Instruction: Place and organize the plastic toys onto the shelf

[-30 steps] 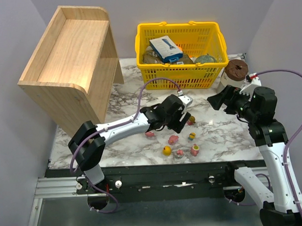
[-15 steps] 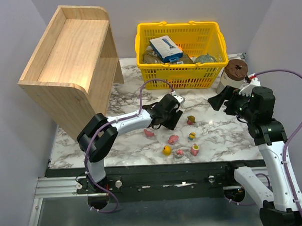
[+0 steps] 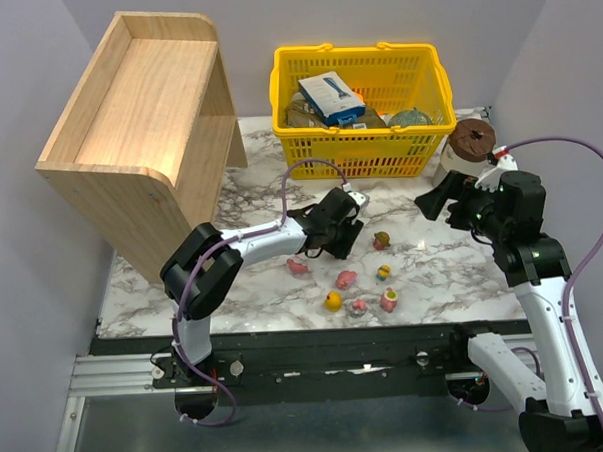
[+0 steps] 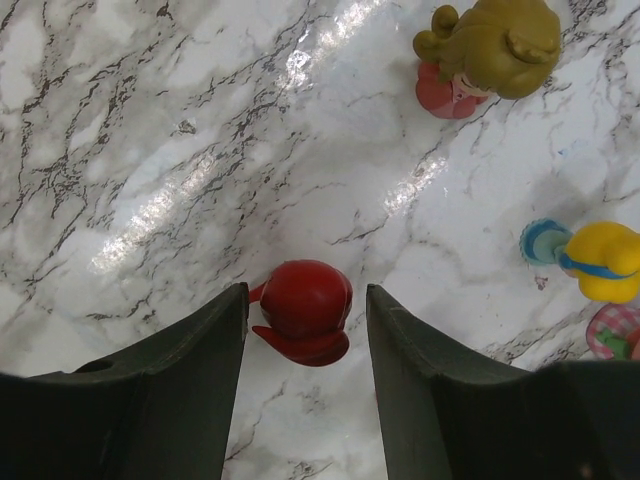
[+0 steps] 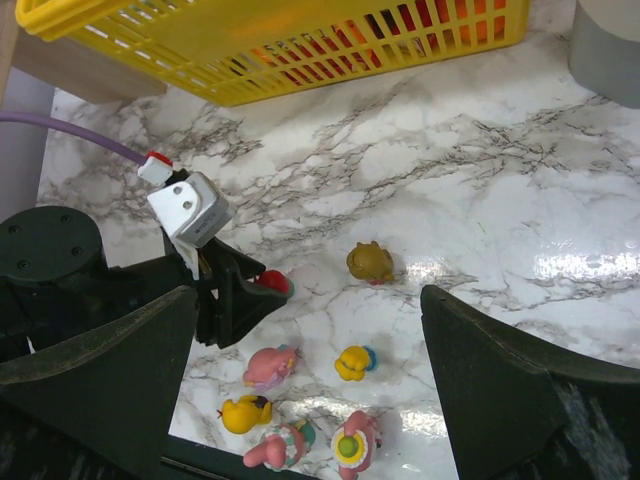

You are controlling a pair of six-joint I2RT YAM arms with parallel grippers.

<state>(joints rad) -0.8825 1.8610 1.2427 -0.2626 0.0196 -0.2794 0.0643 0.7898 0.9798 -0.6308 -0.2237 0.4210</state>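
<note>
Red toy [image 4: 302, 318] on marble table [image 4: 150, 150] between left gripper [image 4: 306, 292] jaws, apart, unclamped. Right gripper [image 5: 308, 300] spread wide at right

Our left arm [image 3: 257, 246] reaches low across to the right, wrist tipped down. Our left gripper [image 4: 305, 300] points at the surface, its fingers [image 4: 190, 385] parted. Our right arm [image 3: 546, 320] stands tall at the right, and our right gripper [image 3: 433, 200] is held high, aimed left, jaws wide apart.
</note>
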